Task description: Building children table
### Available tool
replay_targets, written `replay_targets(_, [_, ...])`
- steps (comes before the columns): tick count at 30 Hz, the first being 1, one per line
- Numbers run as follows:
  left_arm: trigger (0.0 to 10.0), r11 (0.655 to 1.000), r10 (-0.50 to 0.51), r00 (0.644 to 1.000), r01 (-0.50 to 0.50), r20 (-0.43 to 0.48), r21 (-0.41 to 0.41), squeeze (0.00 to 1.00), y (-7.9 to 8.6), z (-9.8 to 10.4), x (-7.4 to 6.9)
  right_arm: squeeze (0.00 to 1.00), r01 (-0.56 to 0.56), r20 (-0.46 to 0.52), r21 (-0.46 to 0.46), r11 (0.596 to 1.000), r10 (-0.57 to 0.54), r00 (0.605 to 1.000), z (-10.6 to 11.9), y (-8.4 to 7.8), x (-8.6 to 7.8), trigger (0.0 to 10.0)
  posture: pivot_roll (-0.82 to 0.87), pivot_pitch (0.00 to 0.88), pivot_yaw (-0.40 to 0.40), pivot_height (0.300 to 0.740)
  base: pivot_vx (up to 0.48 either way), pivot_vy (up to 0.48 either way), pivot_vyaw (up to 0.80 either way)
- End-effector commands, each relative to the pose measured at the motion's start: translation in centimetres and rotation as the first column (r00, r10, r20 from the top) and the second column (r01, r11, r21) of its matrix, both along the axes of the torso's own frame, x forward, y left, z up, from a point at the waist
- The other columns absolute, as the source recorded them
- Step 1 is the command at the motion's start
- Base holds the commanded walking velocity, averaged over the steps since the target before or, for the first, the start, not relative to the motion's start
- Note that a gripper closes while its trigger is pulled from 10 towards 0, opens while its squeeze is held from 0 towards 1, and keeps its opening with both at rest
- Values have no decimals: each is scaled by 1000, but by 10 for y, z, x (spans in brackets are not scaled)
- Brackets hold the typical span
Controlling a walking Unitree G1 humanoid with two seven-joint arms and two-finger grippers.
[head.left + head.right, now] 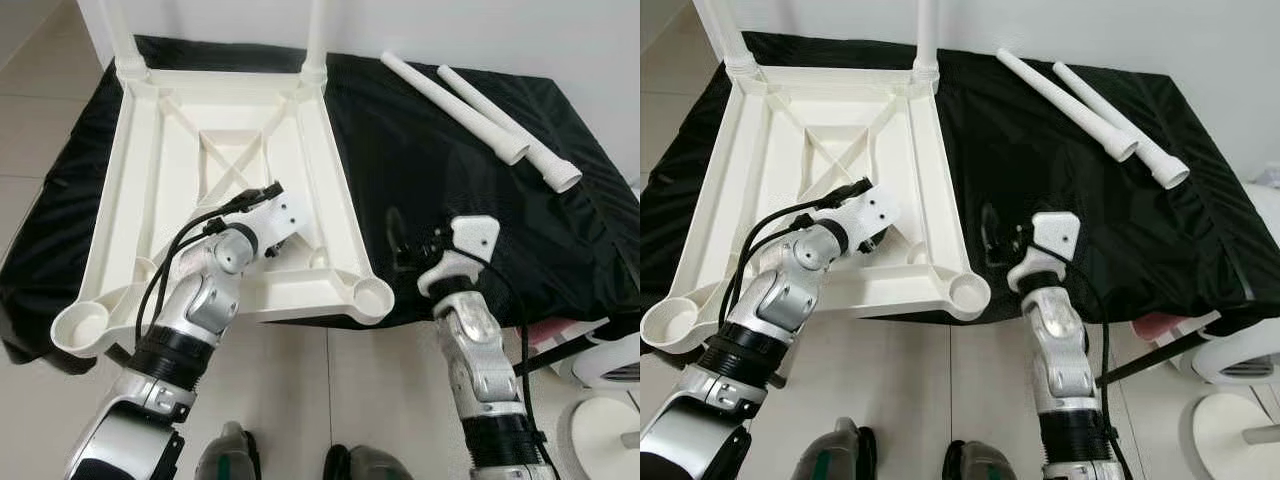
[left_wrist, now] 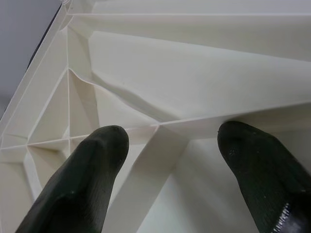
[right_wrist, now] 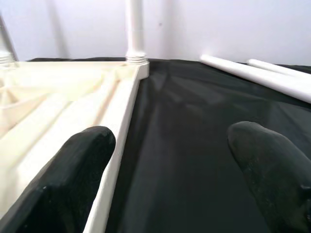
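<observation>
Both tools stood apart: left tool over upturned white plastic tabletop, right tool empty; unfitted white legs might roll off the black-covered bench.

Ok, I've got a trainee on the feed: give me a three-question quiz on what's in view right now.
1. True or false: the tabletop lies upside down with two legs already fitted.
2. How many loose legs lie on the black cloth?
3. Which gripper hangs over the tabletop's ribs? A) left gripper B) right gripper

Key: 1 true; 2 two; 3 A. Both grippers' jaws are open.
</observation>
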State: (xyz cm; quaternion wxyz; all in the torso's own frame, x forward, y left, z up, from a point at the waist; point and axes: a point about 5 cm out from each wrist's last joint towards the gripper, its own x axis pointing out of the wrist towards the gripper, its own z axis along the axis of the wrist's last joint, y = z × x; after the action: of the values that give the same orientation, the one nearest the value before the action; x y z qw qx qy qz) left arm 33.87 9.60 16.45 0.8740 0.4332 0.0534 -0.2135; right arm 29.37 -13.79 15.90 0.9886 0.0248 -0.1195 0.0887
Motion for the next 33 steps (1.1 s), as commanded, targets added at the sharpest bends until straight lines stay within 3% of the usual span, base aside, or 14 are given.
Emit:
replay_targets(1, [10000, 1000, -16, 1000, 16, 13, 6, 0, -7, -1, 1, 0, -21, -29, -6, 1000, 21, 999, 1, 1, 5, 10000, 16, 84, -61, 740, 0, 0, 0])
replay_targets(7, [10000, 1000, -12, 1000, 11, 18, 13, 0, -5, 1, 1, 0, -47, -87, 11, 999, 48, 995, 10, 9, 20, 10000, 23, 86, -69, 740, 0, 0, 0])
replay_targets(8, [10000, 1000, -11, 1000, 11, 20, 15, 0, -4, 2, 0, 0, -24, -135, 31, 999, 28, 990, 14, 10, 32, 10000, 28, 91, -74, 740, 0, 0, 0])
replay_targets(13, [10000, 1000, -12, 1000, 12, 20, 18, 0, -4, 2, -1, 0, -10, -173, 66, 998, 22, 985, 16, 10, 39, 10000, 30, 91, -78, 740, 0, 0, 0])
replay_targets(18, [10000, 997, -61, 998, 60, 18, 51, 0, -8, 3, -5, 0, -59, -292, 138, 989, 97, 951, 15, 14, 53, 10000, 32, 93, -84, 740, 0, 0, 0])
replay_targets(33, [10000, 957, -263, 963, 269, -62, 113, 0, -23, -6, -30, 0, -156, -422, 74, 985, 172, 890, 18, 25, 75, 10000, 36, 101, -97, 740, 0, 0, 0])
